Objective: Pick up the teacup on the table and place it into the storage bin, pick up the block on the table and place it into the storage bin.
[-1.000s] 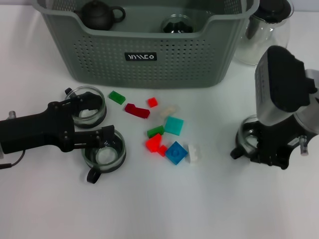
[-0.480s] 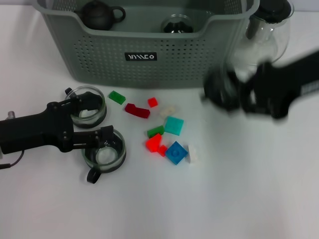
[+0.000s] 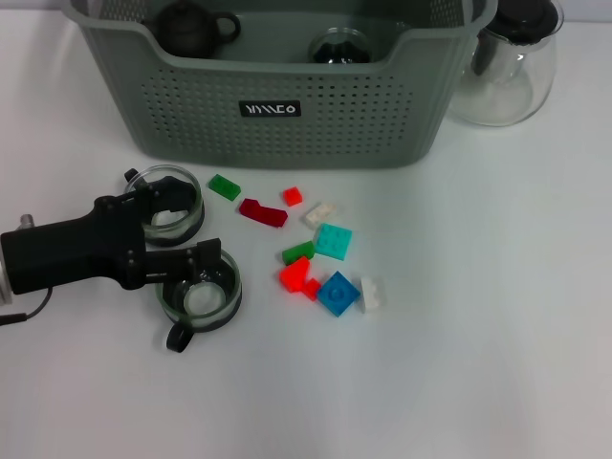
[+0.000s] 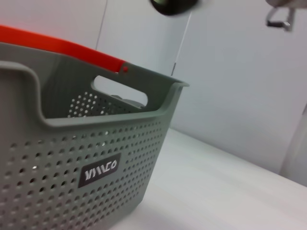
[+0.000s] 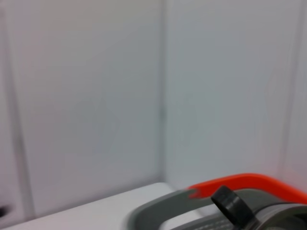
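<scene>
Two glass teacups stand at the table's left, one nearer the bin [image 3: 170,206] and one nearer me [image 3: 201,296] with its handle toward the front. My left gripper [image 3: 186,229] lies low between them, open, one finger over each cup's rim, holding nothing. Several small blocks lie mid-table, among them a blue block [image 3: 338,293], a teal block [image 3: 334,240] and a dark red block [image 3: 263,212]. The grey-green storage bin [image 3: 287,115] stands behind them, and its perforated wall [image 4: 96,167] takes up the left part of the left wrist view. My right gripper is out of view.
Inside the bin sit a dark teapot [image 3: 191,27] and a dark glass item [image 3: 339,48]. A clear glass pitcher [image 3: 507,67] with a black lid stands right of the bin. The right wrist view looks at a pale wall and an orange-edged bin rim [image 5: 240,184].
The right arm rose from the table's right side, swept up toward the bin and left the head view. The glass cup under it is gone from the table. The left arm barely moved.
</scene>
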Controlling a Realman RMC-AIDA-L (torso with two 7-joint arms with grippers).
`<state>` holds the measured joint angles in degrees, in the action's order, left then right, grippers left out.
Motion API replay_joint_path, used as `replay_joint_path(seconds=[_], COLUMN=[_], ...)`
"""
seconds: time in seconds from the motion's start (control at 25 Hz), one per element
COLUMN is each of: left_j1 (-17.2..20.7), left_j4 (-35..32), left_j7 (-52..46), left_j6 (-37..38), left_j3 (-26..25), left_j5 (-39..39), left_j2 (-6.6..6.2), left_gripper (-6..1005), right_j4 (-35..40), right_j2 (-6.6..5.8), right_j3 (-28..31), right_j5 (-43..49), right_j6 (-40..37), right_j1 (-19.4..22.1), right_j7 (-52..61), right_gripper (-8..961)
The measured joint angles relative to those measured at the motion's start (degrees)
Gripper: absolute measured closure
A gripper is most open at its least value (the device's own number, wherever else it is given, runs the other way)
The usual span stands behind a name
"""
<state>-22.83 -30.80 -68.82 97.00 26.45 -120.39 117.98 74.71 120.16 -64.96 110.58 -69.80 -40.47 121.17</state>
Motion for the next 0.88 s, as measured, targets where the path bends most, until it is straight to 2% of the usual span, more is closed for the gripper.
replay_joint_path(seconds=[0.08,0.2,0.32,0.48,0.64,0.88], left_j1=[0.12,0.23,0.2,-0.15,-0.23,-0.15], left_j4=[0.15,0.83,1.1,1.33,1.36,1.36], left_j7=[0.0,0.0,0.0,0.01,0.0,-0.06], left_j6=[-0.41,-0.55,-0.59,-0.59,-0.57,-0.49], left_j3=[-0.01,0.0,-0.01,-0.01,0.0,0.0], left_j5=[-0.01,-0.02,-0.03,-0.02,-0.02,-0.02], left_j2=[0.03,0.07,0.04,0.13,0.26,0.41], left_gripper=[65,65,65,64,64,65], right_j4=[-2.34,-9.39,-23.46,-38.07,-45.56,-46.95], right_j2=[-0.02,-0.02,-0.15,-0.36,-0.55,-1.21], right_j3=[-3.58,-5.77,-5.19,-4.17,-4.03,-4.19], right_j5=[5.16,17.21,27.58,33.12,36.68,38.56], right_j6=[7.09,13.7,19.05,24.88,26.24,23.46], right_j1=[-3.72,-11.32,-21.37,-29.67,-33.04,-32.18], right_j7=[6.3,16.36,22.83,24.05,24.87,25.63], right_gripper=[898,898,898,898,898,897])
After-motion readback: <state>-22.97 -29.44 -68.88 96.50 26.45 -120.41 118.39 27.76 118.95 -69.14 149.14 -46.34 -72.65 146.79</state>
